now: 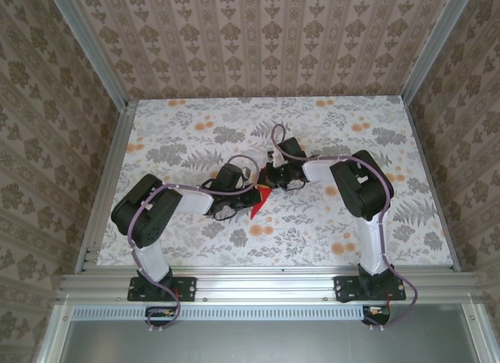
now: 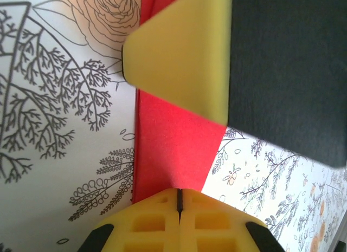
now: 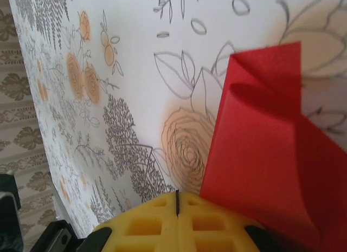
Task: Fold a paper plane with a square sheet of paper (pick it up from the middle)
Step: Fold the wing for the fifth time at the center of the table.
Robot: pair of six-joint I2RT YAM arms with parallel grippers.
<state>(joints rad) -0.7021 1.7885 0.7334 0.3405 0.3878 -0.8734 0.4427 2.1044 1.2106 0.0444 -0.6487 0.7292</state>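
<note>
Seen from above, the left hand and right hand meet almost tip to tip at the middle of the floral-printed counter. They sit over a thin, bright red sheet of paper, creased into a small angular wedge that pokes out on the near side of both hands. The hands cover the rest of the sheet, so neither its full outline nor the fingers can be read here. From the left wrist, the left hand is closed, its yellow foam fingers pressed together with no gap. The sheet runs as a red band straight ahead from under their tips to a yellow finger of the right hand just beyond, its black body alongside. The band lies broad-side to the camera, which suggests the closed tips bear down on it rather than pinch it, probably to hold or flatten a fold. The contact itself is hidden under the foam. From the right wrist, the right hand is likewise closed, its seam shut. The sheet spreads ahead and to that hand's right, one flap bowed up and casting a curved shadow on the layer beneath. A corner of the sheet meets the finger on that side, but whether any layer is caught there cannot be told. The frame edge cuts the sheet off at lower right. On this evidence the pointed dart is not yet formed.
</note>
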